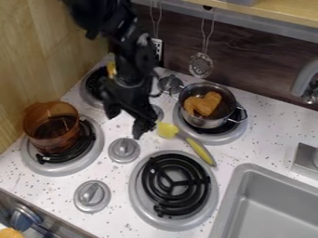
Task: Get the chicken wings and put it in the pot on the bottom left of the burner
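Gripper (pixel 126 124): one, black, hanging from an arm (pixel 127 42) that enters at the top. Fingers set well apart, pointing down over the counter (pixel 146 142) between the left and right burners; nothing held.

Wings (pixel 202 103): orange-brown, lying in the steel pot (pixel 208 123), apart from the gripper.

Steel pot: two wire handles, no lid, on the rear right burner (pixel 233 135).

Orange pot (pixel 55 139): see-through, on the front left burner (pixel 53 168); black coil visible through its wall.

Front right burner (pixel 175 186): black coil, grey pan beneath, bare.

Rear left burner (pixel 89 94): partly behind the arm; a yellow item (pixel 112 69) by it, too hidden to identify.

Spatula (pixel 166 130): yellow head, yellow-green handle, lying aslant, head near the gripper, handle beside the front right burner's rim.

Knobs: four, grey. One (pixel 124 150) between the front burners, one (pixel 92 196) nearer the counter's front edge, two farther back, the nearer of these partly behind the gripper.

Sink (pixel 273 200): grey, lower right. Faucet (pixel 306 80): grey, at the right edge.

Skimmer (pixel 201 64): metal, hanging against the dark back wall (pixel 248 60).

Shelf (pixel 286 10): pale wood, top right.
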### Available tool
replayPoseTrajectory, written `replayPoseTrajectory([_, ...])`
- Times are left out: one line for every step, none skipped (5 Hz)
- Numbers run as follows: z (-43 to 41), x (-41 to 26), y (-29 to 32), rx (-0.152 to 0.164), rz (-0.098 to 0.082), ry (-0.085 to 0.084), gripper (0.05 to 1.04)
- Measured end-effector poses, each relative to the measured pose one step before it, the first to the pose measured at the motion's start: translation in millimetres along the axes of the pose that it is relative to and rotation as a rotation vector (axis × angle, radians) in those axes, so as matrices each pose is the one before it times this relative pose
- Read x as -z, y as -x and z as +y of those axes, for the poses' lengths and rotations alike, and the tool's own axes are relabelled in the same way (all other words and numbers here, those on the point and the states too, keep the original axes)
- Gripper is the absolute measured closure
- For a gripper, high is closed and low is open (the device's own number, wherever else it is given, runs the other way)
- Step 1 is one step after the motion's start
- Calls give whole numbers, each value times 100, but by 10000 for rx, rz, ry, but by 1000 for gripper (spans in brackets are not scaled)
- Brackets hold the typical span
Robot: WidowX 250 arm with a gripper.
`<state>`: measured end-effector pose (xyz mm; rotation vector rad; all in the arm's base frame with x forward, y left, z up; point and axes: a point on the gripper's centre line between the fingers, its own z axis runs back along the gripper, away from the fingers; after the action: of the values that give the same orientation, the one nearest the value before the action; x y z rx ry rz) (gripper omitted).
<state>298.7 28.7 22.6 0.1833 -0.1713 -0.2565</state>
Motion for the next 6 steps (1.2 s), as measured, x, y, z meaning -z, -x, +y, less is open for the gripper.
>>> replayPoseTrajectory([-1482, -966, -1476, 907, -268, 1056, 84])
replayPoseTrajectory([-1250, -1305, -2539, 806, -568, 553, 84])
replayPoseTrajectory([-1736, -419, -2429, 593, -88, -445, 84])
replayPoseTrajectory([-349, 377, -1077, 212, -267, -175, 84])
replayPoseTrajectory([-136, 1246, -936, 136, -547, -15, 84])
replayPoseTrajectory([-12, 896, -1466, 54, -791, 100, 84])
